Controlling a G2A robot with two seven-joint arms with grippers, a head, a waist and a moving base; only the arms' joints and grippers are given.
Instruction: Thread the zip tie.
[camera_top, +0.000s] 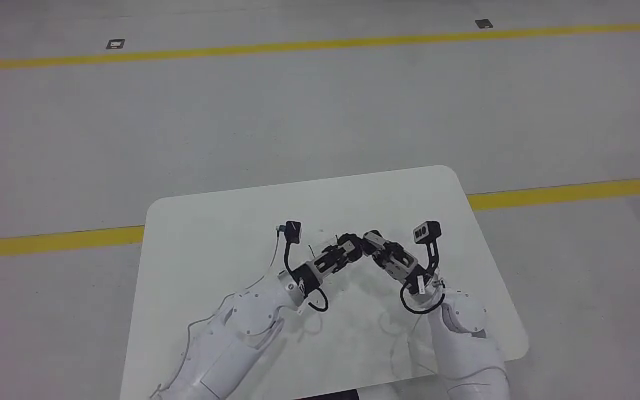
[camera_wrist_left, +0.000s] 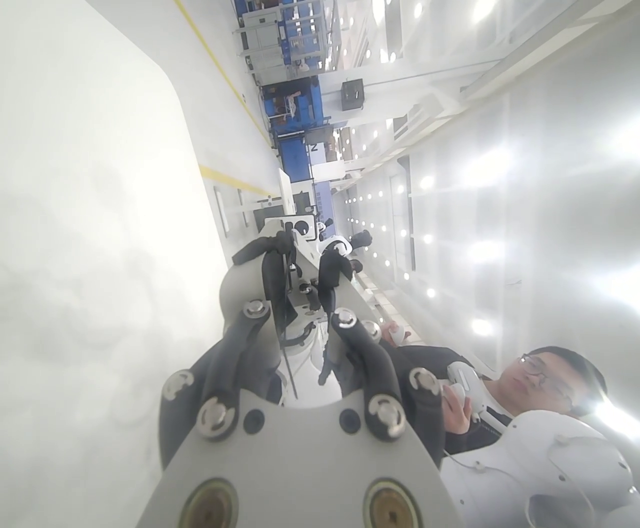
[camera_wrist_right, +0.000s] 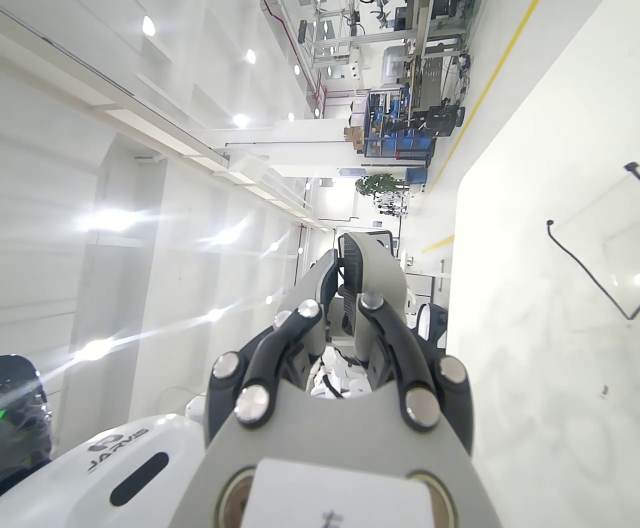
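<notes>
Grippers meet tip to tip above the surface (camera_top: 200, 260). Zip tie (camera_wrist_left: 288, 320) runs through left gripper (camera_wrist_left: 295, 257), grip unclear. Right gripper (camera_wrist_right: 341, 255) clenched, contents unclear. Probably best to align tail and head first, then feed slowly.

A factory-like robot lab is suggested by yellow floor lines (camera_top: 300, 45), blue equipment racks (camera_wrist_right: 395, 137) and a white worktable (camera_top: 200, 235).

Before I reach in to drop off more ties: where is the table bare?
Bare: the table's far strip beyond both grippers, and its far corners. Crowded: mid-table, where the left gripper and right gripper meet, with a zip tie and clear bag lying nearby.
</notes>
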